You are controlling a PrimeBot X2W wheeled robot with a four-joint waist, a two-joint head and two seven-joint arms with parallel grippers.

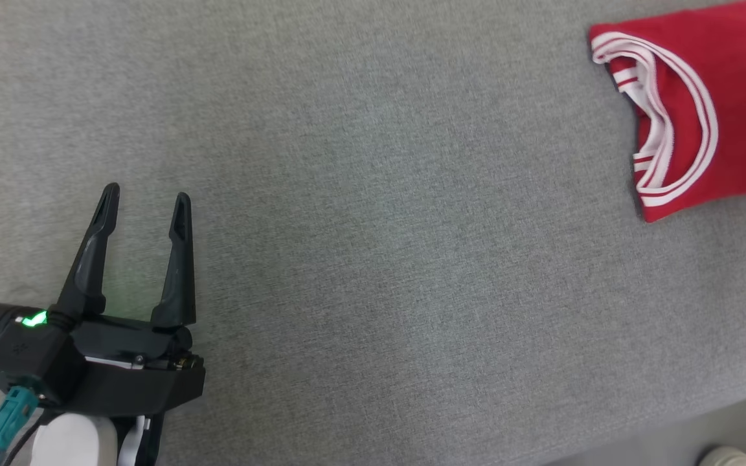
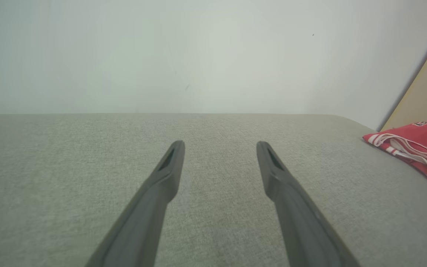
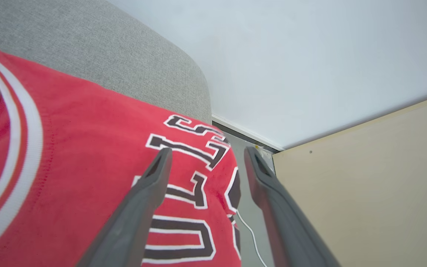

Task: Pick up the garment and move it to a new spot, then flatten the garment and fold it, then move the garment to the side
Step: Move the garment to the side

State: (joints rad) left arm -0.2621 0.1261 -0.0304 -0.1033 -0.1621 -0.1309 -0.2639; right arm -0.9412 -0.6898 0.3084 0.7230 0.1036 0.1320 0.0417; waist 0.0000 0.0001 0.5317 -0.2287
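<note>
The garment (image 1: 723,97) is a red jersey with white and red striped trim, folded, lying at the top right of the grey surface (image 1: 379,226). Its edge shows at the right of the left wrist view (image 2: 421,148). My left gripper (image 1: 146,197) stands open at the lower left, far from the garment, nothing between its fingers; in its own view (image 2: 220,146) the fingers hover over bare fabric. My right gripper (image 3: 206,154) is open right above the garment's lettered part (image 3: 87,167), fingers apart with nothing clamped between them.
The grey cushion's rounded edge (image 3: 198,85) ends by a white wall (image 3: 291,55). A beige panel (image 3: 365,185) stands to the right, with floor and a thin white cable (image 3: 248,230) below. A shoe tip (image 1: 726,456) shows at the bottom right.
</note>
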